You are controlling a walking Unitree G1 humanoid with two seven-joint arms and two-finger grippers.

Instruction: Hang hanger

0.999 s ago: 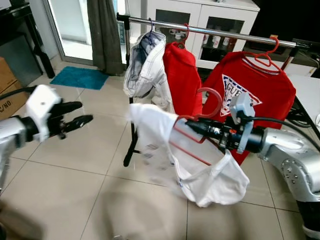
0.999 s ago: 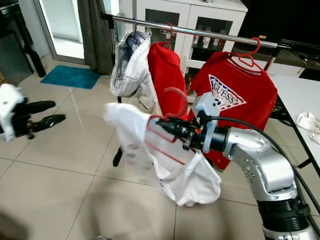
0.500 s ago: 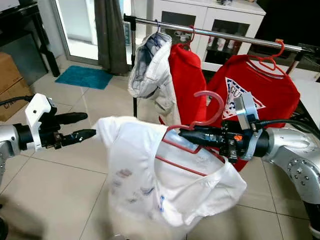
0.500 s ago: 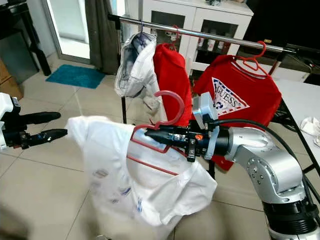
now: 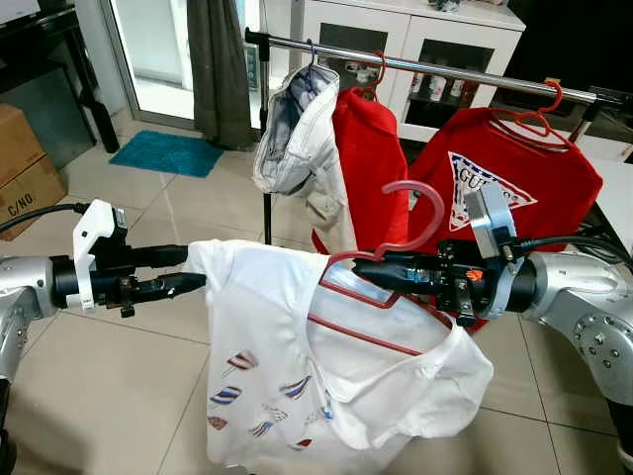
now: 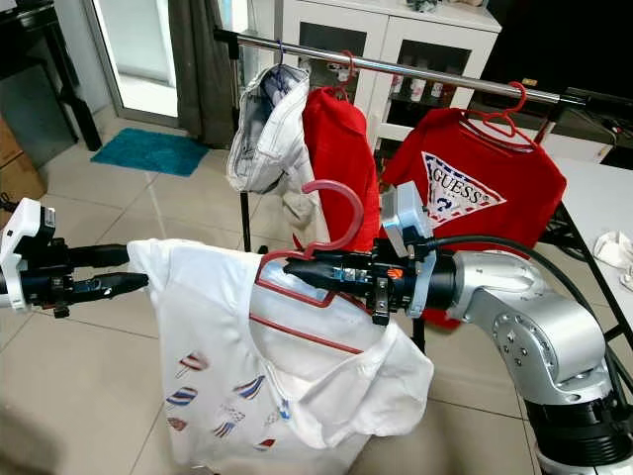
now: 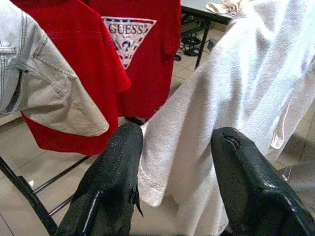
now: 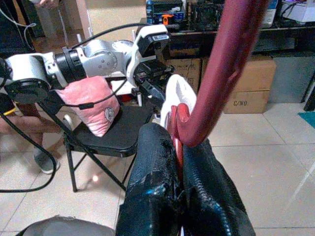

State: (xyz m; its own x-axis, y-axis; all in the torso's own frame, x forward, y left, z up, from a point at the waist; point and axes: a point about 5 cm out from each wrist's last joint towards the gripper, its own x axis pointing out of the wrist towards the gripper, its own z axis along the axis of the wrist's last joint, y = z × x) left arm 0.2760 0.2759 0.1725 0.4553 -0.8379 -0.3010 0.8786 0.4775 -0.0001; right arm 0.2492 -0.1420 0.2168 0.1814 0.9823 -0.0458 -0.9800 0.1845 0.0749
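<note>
Tiled beige floor [image 5: 119,376] with a metal clothes rail [image 5: 425,67] across the back, white cabinets [image 6: 396,45] behind the rail, a teal mat [image 5: 163,153] on the floor near a glass door beyond the rail's left end. On the rail hang a pale denim garment [image 5: 297,139], a red shirt [image 5: 371,163] just beside it, and a red Guess T-shirt [image 5: 504,188] on a red hanger toward the rail's right end. In front of the rail, below its height, the right gripper [image 5: 374,272] is clamped narrow on the neck of a red hanger [image 5: 410,223], hook curving upward, well short of the rail; right wrist view shows both black fingers [image 8: 152,177] pressed tight around the hanger's stem. A white T-shirt [image 5: 326,376] with small striped prints drapes from that hanger, collar plain white, hem hanging low toward the floor. Left gripper [image 5: 193,269] is out in front of the rail's left end, at the shirt's sleeve edge; its fingers are spread apart with the white sleeve cloth lying between them in the left wrist view [image 7: 172,162], not pinched. Cardboard boxes [image 5: 25,168] sit at far left of the rail. White table [image 6: 593,218] stands to the right of the rail with a crumpled cloth [image 6: 621,247] on it.
</note>
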